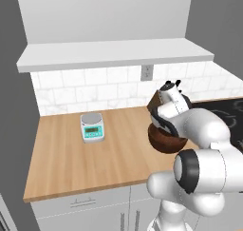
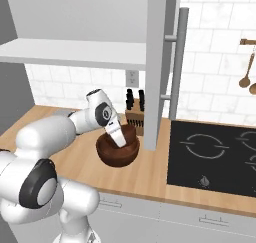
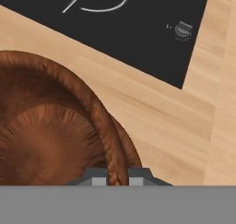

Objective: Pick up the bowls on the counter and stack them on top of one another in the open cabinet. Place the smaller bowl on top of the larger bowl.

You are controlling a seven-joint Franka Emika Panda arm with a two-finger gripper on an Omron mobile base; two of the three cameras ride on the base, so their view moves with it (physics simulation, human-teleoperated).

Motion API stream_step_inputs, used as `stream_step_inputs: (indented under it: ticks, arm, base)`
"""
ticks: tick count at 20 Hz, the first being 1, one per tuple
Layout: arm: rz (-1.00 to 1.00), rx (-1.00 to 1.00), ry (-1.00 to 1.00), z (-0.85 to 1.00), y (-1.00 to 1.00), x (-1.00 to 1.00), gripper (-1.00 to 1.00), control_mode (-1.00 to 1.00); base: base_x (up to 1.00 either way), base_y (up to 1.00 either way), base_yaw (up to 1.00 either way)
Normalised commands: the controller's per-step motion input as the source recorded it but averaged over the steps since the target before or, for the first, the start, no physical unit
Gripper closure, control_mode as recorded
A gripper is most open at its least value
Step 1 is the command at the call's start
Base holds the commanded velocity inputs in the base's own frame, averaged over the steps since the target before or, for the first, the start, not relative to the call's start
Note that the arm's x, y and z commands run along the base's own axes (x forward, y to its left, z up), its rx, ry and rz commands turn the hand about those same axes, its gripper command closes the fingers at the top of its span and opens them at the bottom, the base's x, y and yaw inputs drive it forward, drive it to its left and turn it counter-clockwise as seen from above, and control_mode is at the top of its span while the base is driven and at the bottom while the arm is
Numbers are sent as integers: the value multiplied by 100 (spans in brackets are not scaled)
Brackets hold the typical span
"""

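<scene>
Rim of smaller bowl (image 3: 108, 140), nearest your hand camera: passes between the gripper (image 3: 118, 177) fingertips, which appear closed on it.

Kitchen scale (image 1: 92, 127): left on counter (image 1: 61, 158).

Larger bowl (image 2: 117, 152): beside cooktop (image 2: 215, 157), seemingly on the counter.

Open cabinet (image 1: 114, 54): shelf bare.

Your progress, judged: early; nothing stacked, smaller bowl in the gripper, in or over the larger bowl.
</scene>
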Motion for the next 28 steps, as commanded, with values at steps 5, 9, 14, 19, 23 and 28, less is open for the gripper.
stream_step_inputs:
  ticks: [5,9,14,19,23,28]
  arm:
    - [0,0,0,-21,0,2,100,-100]
    - [0,2,0,-2,0,29,100,-100]
    - [0,4,0,0,0,32,100,-100]
    - [0,2,0,-9,0,5,100,-100]
    - [0,2,0,-13,0,0,100,-100]
    - [0,0,0,4,0,0,-100,-100]
  base:
    - [0,0,0]
    - [0,0,0]
    - [0,0,0]
    - [0,0,0]
    - [0,0,0]
    - [0,0,0]
